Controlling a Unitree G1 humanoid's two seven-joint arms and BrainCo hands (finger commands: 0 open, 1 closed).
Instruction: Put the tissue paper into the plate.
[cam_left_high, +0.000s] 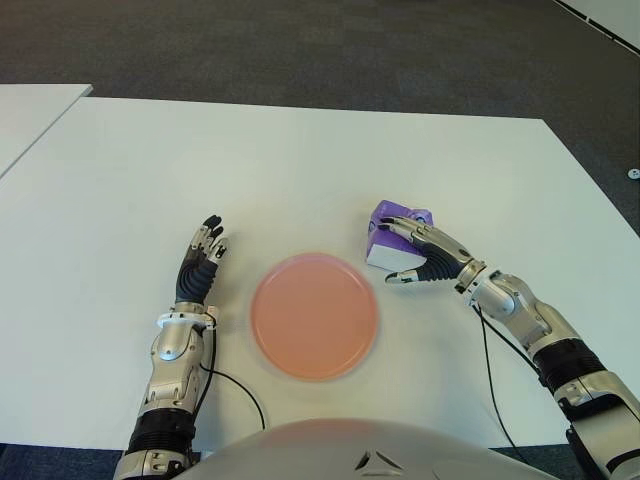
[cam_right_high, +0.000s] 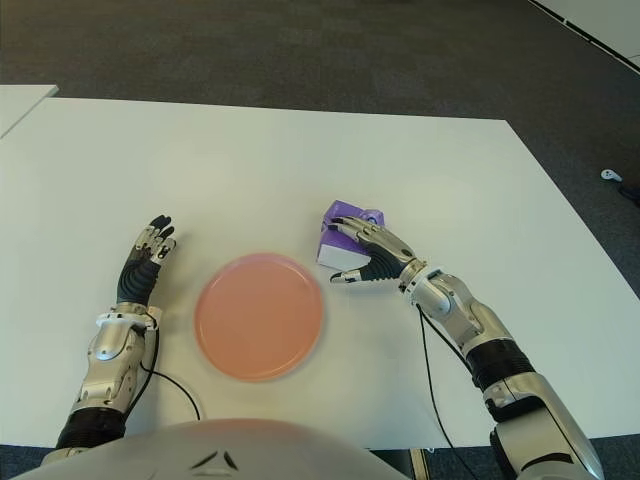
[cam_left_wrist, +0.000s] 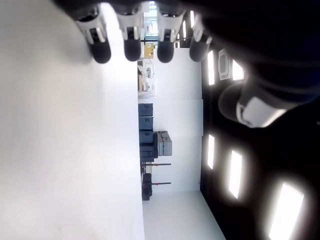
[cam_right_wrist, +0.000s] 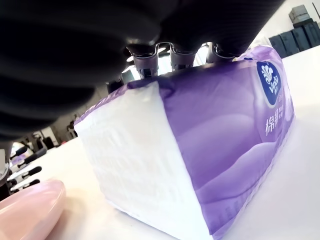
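right hand (cam_left_high: 425, 257) open over tissue pack (cam_left_high: 386, 233)

Tissue pack (cam_left_high: 391, 238) partly under right hand (cam_left_high: 425, 256)

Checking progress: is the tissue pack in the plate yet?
No. The tissue pack lies on the table right of the empty plate, right hand over it.

Purple-and-white tissue pack (cam_left_high: 392, 238), soft plastic wrap with a white end face, lying flat on the white worktop (cam_left_high: 300, 170), just beside the plate's right edge, round pink plate (cam_left_high: 314, 315), empty, flat on the worktop
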